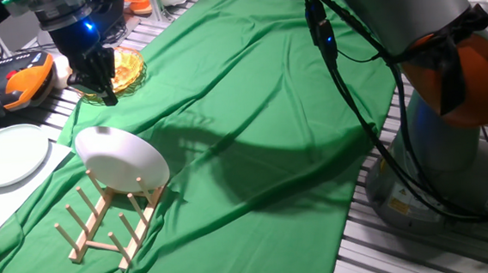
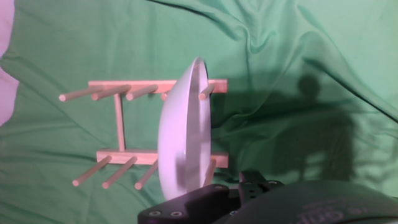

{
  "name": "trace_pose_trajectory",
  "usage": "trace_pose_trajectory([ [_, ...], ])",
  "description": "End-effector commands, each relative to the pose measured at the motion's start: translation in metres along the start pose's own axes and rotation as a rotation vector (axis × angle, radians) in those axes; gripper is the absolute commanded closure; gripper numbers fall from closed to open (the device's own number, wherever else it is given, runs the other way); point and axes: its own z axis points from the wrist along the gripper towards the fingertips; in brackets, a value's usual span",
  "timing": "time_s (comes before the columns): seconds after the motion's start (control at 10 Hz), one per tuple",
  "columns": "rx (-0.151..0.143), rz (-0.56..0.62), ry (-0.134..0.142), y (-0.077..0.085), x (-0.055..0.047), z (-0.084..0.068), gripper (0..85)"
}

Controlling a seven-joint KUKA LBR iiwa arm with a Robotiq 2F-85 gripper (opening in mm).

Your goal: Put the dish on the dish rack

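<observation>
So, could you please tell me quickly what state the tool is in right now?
Tool: holding nothing, up and clear of the white plate standing in the wooden dish rack; open or closed cannot be told.

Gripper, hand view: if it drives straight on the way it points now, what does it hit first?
Most likely the plain white round plate standing on edge in the light-wood pegged dish rack; it sits almost centred ahead of the gripper. Depth is unclear, though a gap shows between them.

Big silver-grey arm [image 1: 407,5] at upper right of the frame, orange band [image 1: 481,77] at its joint, black cables [image 1: 333,53] draped along it, black gripper [image 1: 103,86] at upper left with blue light, dark fingers [image 1: 107,93], black screwed housing at bottom of hand view
</observation>
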Motion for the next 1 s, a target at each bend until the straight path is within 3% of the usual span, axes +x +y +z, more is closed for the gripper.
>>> trace_pose_trajectory([
  [0.0,0.002,-0.003,0.001,-0.0001,0.0001,0.0001,85.0],
  [0.9,0.008,-0.025,-0.004,0.0004,-0.0011,0.0023,85.0],
])
